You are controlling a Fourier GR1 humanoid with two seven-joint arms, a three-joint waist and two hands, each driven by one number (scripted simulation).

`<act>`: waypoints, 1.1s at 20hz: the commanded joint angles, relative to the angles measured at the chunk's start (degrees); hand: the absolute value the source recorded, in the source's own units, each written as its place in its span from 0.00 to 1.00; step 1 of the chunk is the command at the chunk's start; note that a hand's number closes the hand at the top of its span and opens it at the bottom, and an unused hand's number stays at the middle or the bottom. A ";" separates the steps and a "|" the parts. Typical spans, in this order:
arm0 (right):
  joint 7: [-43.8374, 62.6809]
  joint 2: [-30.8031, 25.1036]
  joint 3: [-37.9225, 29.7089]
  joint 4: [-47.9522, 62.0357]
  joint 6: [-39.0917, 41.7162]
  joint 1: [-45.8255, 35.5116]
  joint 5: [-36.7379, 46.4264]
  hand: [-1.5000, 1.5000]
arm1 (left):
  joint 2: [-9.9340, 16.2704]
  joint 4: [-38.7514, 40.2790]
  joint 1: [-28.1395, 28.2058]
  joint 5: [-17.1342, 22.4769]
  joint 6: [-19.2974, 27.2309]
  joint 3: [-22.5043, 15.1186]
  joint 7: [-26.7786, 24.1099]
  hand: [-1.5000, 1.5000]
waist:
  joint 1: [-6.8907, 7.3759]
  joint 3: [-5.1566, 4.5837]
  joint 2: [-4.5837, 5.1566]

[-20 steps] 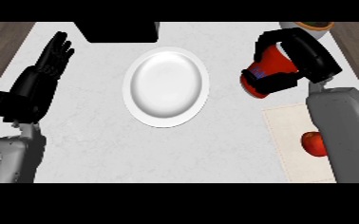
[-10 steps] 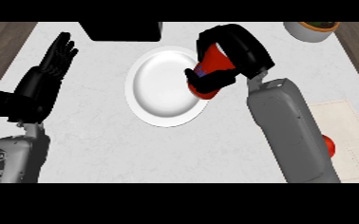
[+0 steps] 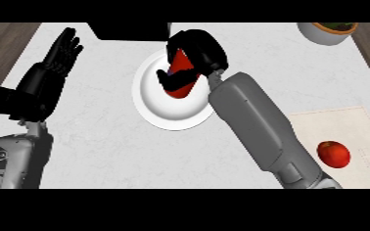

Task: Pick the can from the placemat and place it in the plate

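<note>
The pale marbled counter [image 3: 108, 147] fills most of the head view, with a dark box [image 3: 130, 30] at its far edge, beyond the fingertips of both hands. The right forearm [image 3: 256, 127] is the next biggest thing: it slants up from the lower right across the counter and covers the right rim of the white plate [image 3: 155, 110]. The plate lies under and just below the right hand's fingers, with most of its bare surface showing on the side nearer the robot.

The left hand [image 3: 51, 71] rests open at the left edge, fingers straight and pointing away from the robot, well apart from the plate and holding nothing.

The beige placemat [image 3: 332, 122] lies at the lower right, nearer the robot than the right hand's fingers and partly hidden by the forearm. A red apple [image 3: 333, 154] sits on it.

The right hand [image 3: 198, 54] is over the plate's upper part, its fingers and thumb curled round the red can [image 3: 182, 76]. The can shows between the fingers above and the thumb below, tilted, within the plate's outline; whether it touches the plate cannot be told.

A potted plant [image 3: 329, 32] stands at the far right corner, well away from the fingers.
</note>
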 commanded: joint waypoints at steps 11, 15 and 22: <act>-3.24 0.48 10.12 24.60 -11.99 -8.37 -18.86 0.00 | -2.42 1.88 -2.13 -1.23 -0.71 -2.45 -2.13 0.50 | 3.77 -0.01 1.12; -6.36 0.48 11.14 23.28 -12.62 -8.74 -26.38 0.00 | -0.90 2.04 -3.27 -0.26 -1.66 -0.95 -1.15 0.50 | 4.93 0.02 1.18; -14.82 0.48 8.03 22.62 -21.36 -8.30 -36.71 0.00 | -2.54 4.09 -5.86 -2.54 0.22 -2.46 -0.75 0.50 | 4.08 0.06 1.30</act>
